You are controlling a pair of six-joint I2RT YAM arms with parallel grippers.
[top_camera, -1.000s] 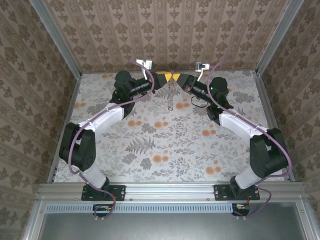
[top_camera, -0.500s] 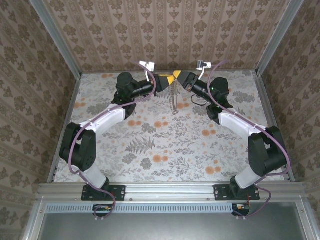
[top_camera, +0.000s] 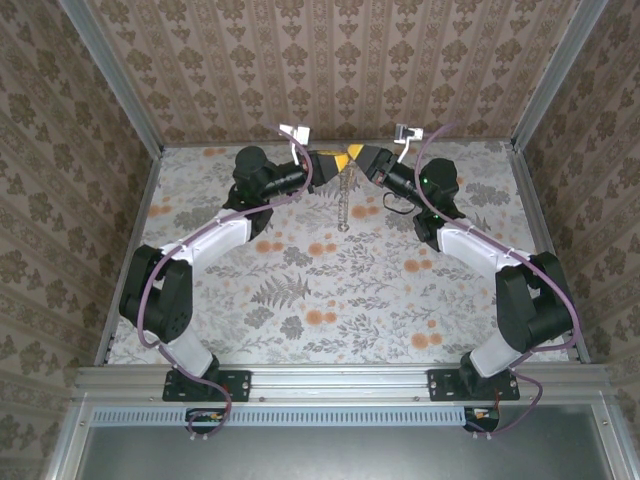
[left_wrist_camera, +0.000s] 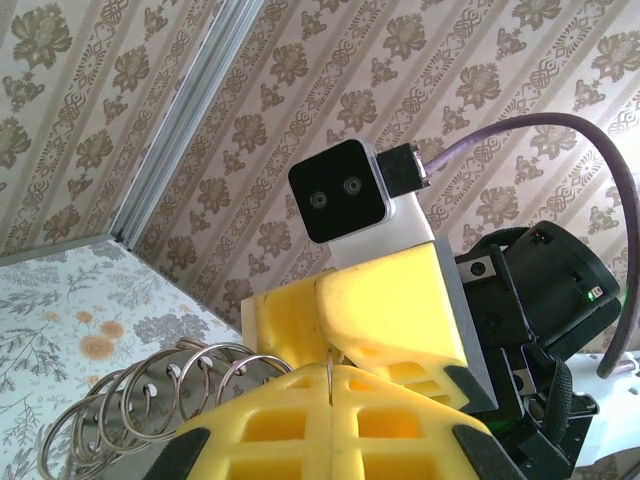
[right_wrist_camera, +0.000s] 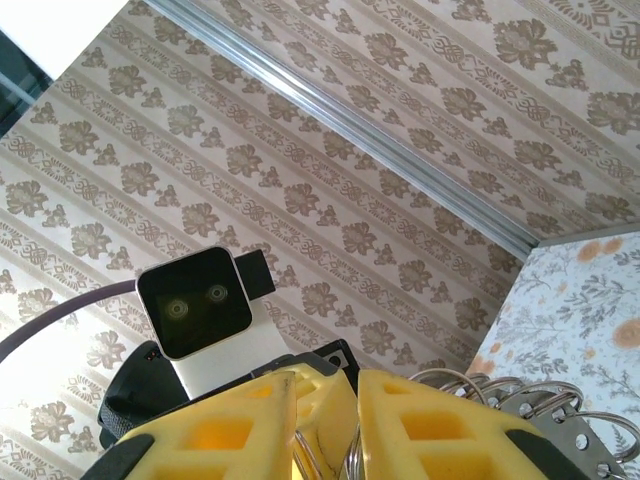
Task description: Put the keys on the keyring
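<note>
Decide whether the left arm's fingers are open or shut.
Shut: in the left wrist view the yellow fingers meet along one seam, pinching a thin metal ring.

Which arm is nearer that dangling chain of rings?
Left. The left gripper pinches the chain of rings at its top; the right gripper sits beside it, jaws slightly parted.
</note>
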